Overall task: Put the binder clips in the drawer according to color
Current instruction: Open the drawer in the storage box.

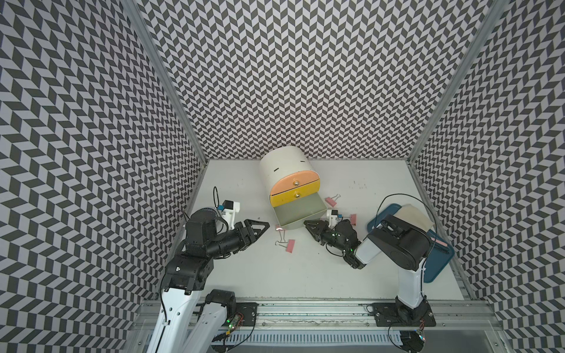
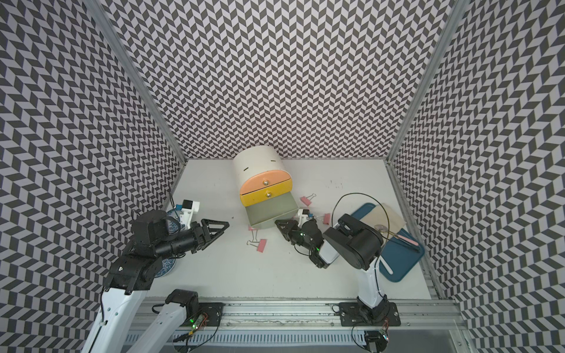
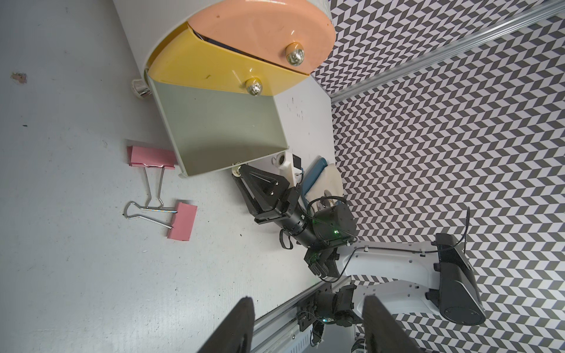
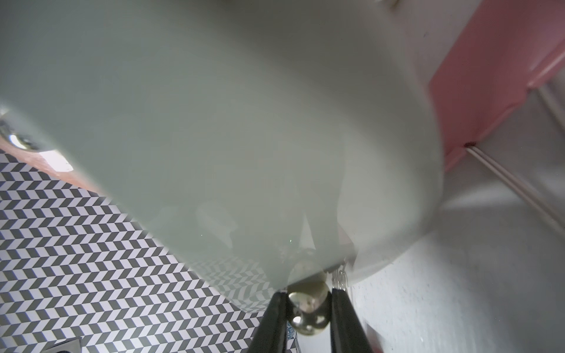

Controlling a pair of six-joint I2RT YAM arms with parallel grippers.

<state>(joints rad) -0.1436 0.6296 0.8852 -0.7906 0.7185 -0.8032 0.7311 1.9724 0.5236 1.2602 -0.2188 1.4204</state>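
Binder clips [image 1: 289, 246] flank open drawer [image 1: 298, 212], right end effector [image 4: 308, 295] seemingly clamping knob [image 4: 308, 311], left [image 3: 308, 302] apart

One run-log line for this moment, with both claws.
left claw: open | right claw: shut on drawer knob | green drawer: pulled out, empty | pink binder clips: on table

Your left arm [image 1: 198, 235] and right arm [image 1: 406, 244] have white lower links and black joints. The left gripper [image 3: 307, 301] and right gripper [image 1: 308, 225] are black, with triangular openwork fingers [image 1: 256, 226] and small screws [image 3: 271, 188]. White cameras [image 1: 230, 211] sit at both wrists, and thin black cables [image 2: 360, 193] loop alongside.
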